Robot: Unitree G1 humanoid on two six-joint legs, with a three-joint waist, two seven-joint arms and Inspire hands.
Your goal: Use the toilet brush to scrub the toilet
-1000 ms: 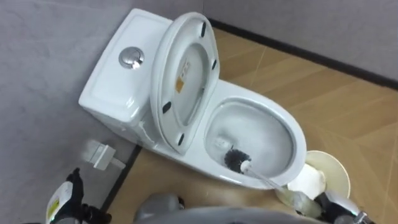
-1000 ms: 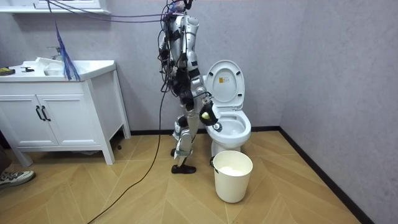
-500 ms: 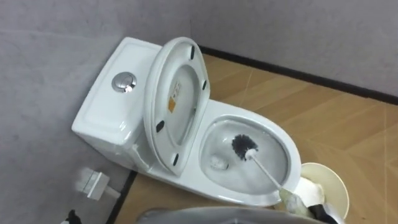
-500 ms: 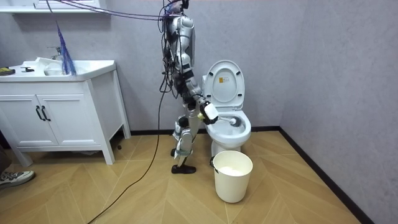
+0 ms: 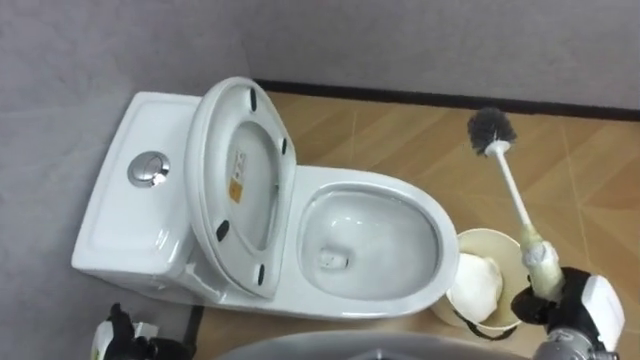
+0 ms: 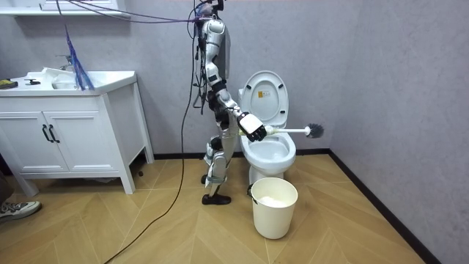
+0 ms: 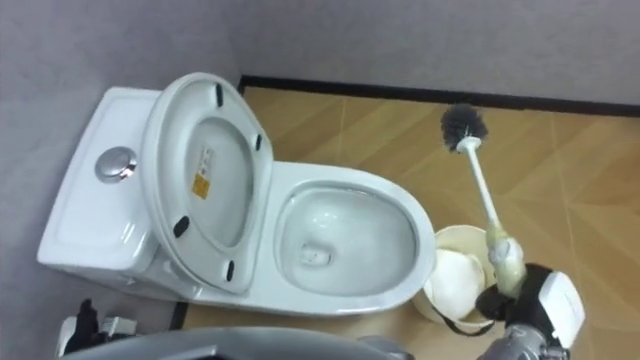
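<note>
The brush [image 5: 509, 183] has lifted out of the toilet [image 5: 366, 181], fingers of the right hand [image 5: 548, 306] gripping its handle; lid sticker [image 5: 237, 186] unreadable.

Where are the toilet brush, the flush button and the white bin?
toilet brush [image 5: 492, 128]: left eye view, on its dark bristle head.
flush button [image 5: 148, 169]: left eye view, on its round metal middle.
white bin [image 6: 274, 214]: room view, on its outer wall.

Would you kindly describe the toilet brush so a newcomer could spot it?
Start at the white toilet with its seat raised. Right of it, near the cream bucket, the robot's right hand holds the toilet brush: a thin white stick tipped with dark bristles.
</note>
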